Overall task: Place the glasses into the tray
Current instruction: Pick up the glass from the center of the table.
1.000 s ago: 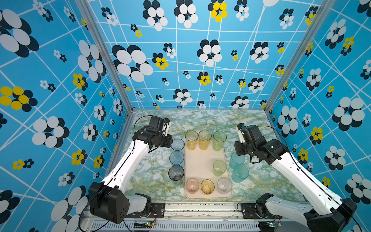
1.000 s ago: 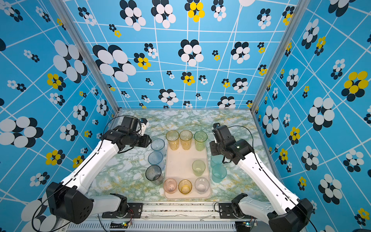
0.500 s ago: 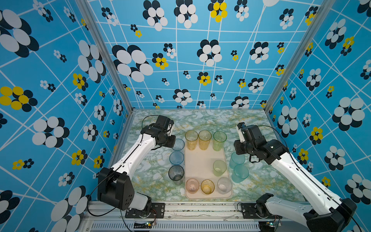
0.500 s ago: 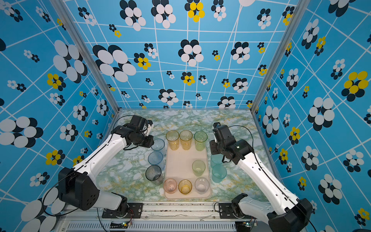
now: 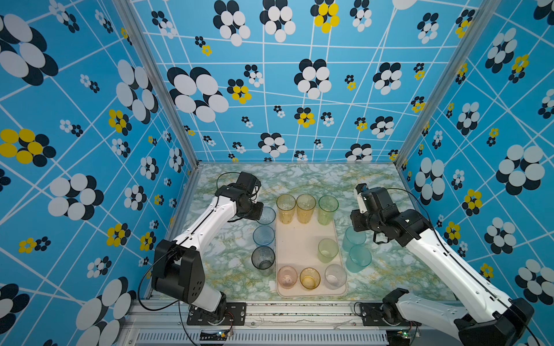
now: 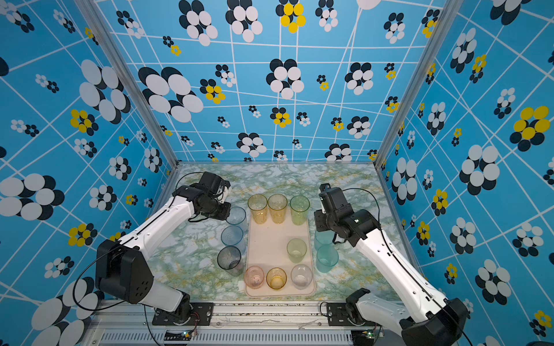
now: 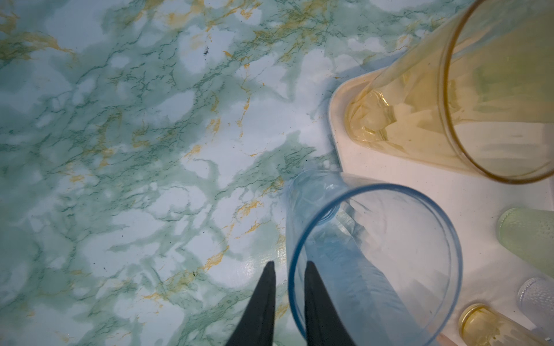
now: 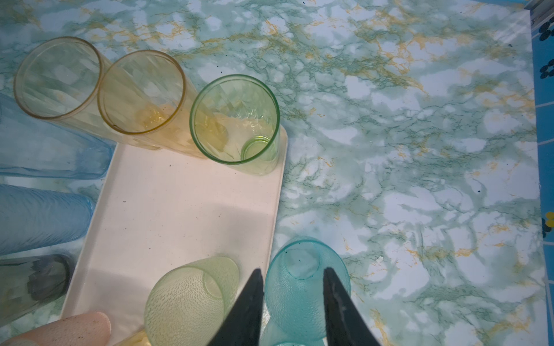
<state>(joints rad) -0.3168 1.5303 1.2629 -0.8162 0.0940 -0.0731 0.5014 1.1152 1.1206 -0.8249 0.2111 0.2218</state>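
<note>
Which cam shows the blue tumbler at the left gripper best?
Left wrist: the blue tumbler is close up, rim passing between the left gripper's fingers. Both top views show it partly hidden behind that wrist. Right wrist shows only its side wall.

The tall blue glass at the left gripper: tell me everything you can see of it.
The tall blue glass is clear tinted plastic with a darker rim, empty, standing upright on the table beside the far left corner of the tray. The left gripper straddles its rim, one finger outside, one inside; whether they pinch the wall is unclear.
</note>
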